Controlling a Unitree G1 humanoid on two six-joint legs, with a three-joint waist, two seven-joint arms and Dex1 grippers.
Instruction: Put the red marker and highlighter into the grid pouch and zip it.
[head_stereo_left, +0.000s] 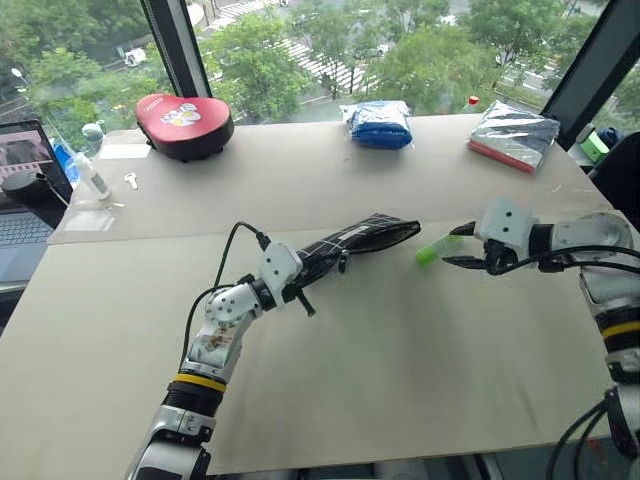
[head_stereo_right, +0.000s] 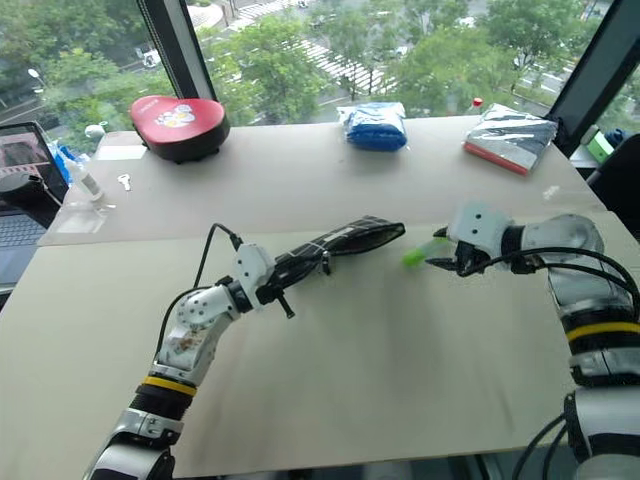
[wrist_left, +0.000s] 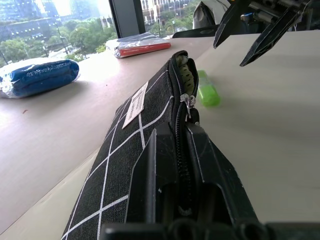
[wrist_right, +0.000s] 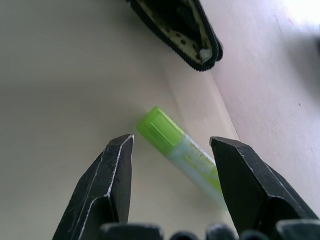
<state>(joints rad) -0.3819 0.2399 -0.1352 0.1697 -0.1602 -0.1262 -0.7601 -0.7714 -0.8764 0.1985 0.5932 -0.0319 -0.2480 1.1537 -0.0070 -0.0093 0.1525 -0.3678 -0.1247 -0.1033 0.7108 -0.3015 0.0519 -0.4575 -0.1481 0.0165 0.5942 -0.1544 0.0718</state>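
Observation:
The grid pouch, black with white lines, is held up over the middle of the table with its far end unzipped and gaping. My left gripper is shut on its near end, fingers clamped along the zipper. The lime-green highlighter lies flat on the table just past the pouch's open mouth. My right gripper hovers right beside it, open, with the highlighter seen between its fingers but not touched. The red marker is out of view.
A red cushion-like case sits at the back left, a blue bundle at the back middle, a silver-and-red packet at the back right. A laptop, a white bottle and a key are on the left.

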